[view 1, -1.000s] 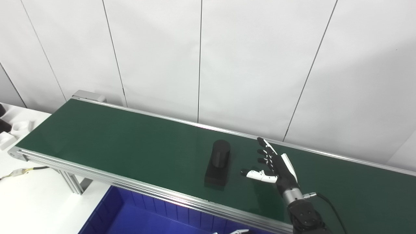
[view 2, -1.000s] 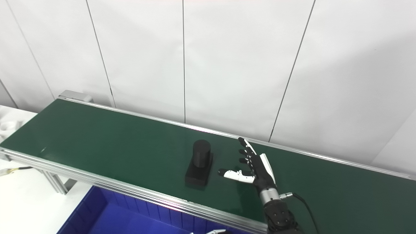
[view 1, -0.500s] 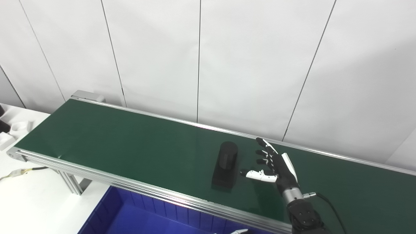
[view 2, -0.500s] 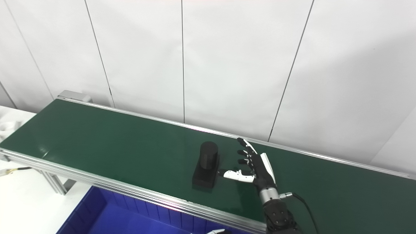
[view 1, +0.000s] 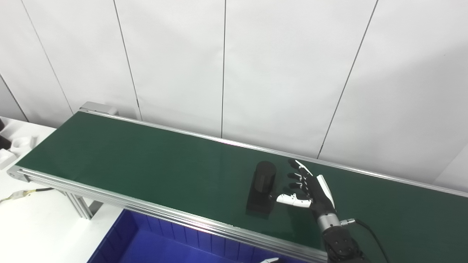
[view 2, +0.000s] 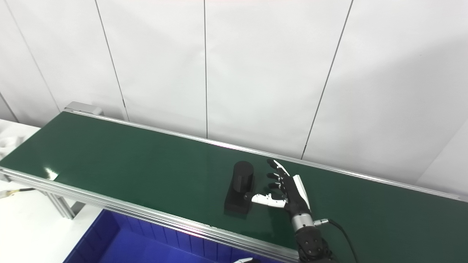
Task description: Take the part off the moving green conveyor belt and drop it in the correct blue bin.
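While the black part (view 1: 261,188) rides the green conveyor belt (view 1: 146,164), the left eye view shows the right hand (view 1: 310,189) standing over the belt with its fingers (view 1: 298,168) spread apart and nothing held, palm turned toward the part. From the hand, the part lies directly to the thumb side, at about the same depth across the belt. The white thumb tip reaches the block's near corner, though whether it touches cannot be told at this size. The part is a flat rectangular base with an upright cylinder at its far end; the base's long axis runs across the belt, roughly parallel to the outstretched fingers, so a sideways closing of thumb and fingers looks like the fitting grasp. From the right eye view the same relation holds: the part (view 2: 239,191) sits just beside the right hand (view 2: 289,193) on its thumb side, the cylinder level with the fingertips and the base level with the thumb. Only a white sliver at the bottom edge may be the left hand (view 2: 244,260); its state cannot be told, and it is well apart from the part, over the blue bin (view 2: 120,244). The right hand is plainly the nearer one.
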Available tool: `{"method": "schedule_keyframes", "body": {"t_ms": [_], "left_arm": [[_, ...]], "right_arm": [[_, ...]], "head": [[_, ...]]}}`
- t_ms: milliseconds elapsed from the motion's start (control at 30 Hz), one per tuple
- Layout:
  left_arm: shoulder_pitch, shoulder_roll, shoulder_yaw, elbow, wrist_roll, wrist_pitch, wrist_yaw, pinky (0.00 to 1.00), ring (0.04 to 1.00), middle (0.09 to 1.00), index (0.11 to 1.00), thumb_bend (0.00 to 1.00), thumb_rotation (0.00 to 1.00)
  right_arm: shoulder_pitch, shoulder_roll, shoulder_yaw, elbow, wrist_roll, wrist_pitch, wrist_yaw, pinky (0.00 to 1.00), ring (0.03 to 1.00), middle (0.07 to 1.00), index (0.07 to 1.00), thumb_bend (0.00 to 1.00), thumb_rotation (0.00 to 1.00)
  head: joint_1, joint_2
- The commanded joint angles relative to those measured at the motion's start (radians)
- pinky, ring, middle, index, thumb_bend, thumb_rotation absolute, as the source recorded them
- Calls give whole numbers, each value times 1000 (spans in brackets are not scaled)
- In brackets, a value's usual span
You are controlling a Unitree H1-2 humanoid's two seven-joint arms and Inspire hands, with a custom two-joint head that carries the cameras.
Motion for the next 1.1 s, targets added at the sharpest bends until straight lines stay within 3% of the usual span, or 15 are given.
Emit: {"method": "schedule_keyframes", "body": {"t_ms": [0,867,967,1000,1067], "left_arm": [[-15,-16,-6,-15,21,-34,1,726,821,861,856,920,480],[-15,-10,-13,-18,20,-34,2,728,824,864,860,906,475],[-12,-10,-10,-21,20,-34,-1,724,825,865,861,907,474],[-11,-10,-10,-20,21,-34,0,726,826,864,860,908,474],[-11,-9,-12,-20,22,-34,3,728,827,864,859,908,474]], "right_arm": [[-61,-1,1,-4,-4,-30,-15,716,840,931,900,932,270],[-58,0,9,-14,-22,-31,-59,679,796,890,858,936,253],[-54,8,1,-23,-21,-31,-105,615,727,845,817,911,195],[-53,11,-4,-24,-18,-32,-123,522,625,747,734,881,111],[-55,18,-15,-20,-13,-31,-154,451,550,665,667,848,46]], "head": [[-1,0],[-5,-2],[-6,-2],[-6,-2],[-8,-1]]}}
